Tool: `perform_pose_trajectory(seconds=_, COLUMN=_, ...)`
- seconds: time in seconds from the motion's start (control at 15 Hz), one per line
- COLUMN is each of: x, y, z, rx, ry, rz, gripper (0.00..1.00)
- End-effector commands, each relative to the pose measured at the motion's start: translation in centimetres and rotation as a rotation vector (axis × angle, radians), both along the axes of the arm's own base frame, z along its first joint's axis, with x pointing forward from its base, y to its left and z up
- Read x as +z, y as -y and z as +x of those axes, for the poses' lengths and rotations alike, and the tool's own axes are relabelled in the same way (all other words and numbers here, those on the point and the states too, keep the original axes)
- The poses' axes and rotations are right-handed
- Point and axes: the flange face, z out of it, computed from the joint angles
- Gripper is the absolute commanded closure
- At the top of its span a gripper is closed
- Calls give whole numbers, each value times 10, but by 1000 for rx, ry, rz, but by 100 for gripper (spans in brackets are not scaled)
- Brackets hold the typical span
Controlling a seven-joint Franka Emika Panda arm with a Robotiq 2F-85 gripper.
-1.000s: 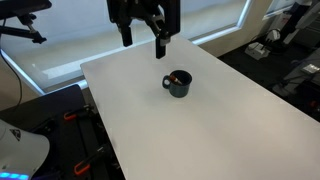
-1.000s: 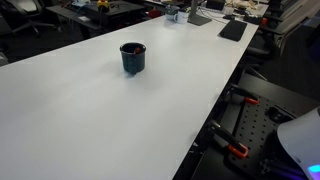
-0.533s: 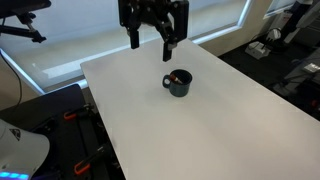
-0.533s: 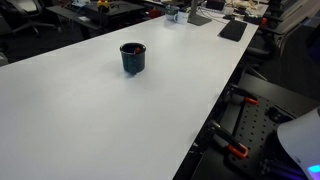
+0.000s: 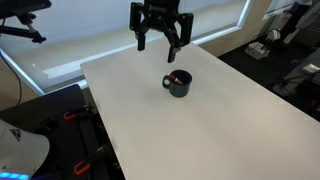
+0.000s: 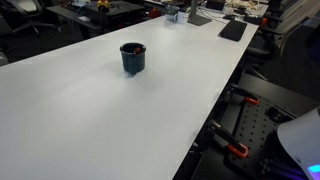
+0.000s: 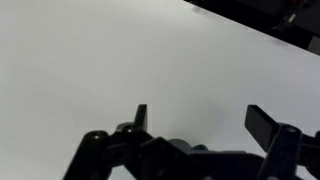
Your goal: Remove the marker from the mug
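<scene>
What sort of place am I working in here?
Most likely an office or lab: a long white table with the mug on it, cluttered desks in the background, and a wide bright window behind the open hand.

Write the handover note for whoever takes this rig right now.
Claw: open, empty, hanging above the white table, clear of the mug.
Mug: upright on the table, away from its edges.
Marker: inside the mug, reddish end showing at the rim.
Done: nothing yet.
Left: bring the claw over the mug, grip the marker, lift it out.
</scene>
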Motion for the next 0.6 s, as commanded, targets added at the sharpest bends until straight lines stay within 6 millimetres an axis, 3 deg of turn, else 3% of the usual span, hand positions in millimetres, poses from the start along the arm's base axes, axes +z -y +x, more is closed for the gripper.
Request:
perform_pose_trajectory(seconds=0.0, x=2, y=1, z=0, rx=-3, ry=2, rz=0, gripper=0)
perform_pose_trajectory(seconds=0.2, x=2, y=6, z=0, rx=-8, ry=5, rz=0, gripper=0)
perform_pose_trajectory(seconds=0.53, x=-12, y=14, z=21, rx=-25, ry=-39, rz=11, gripper=0)
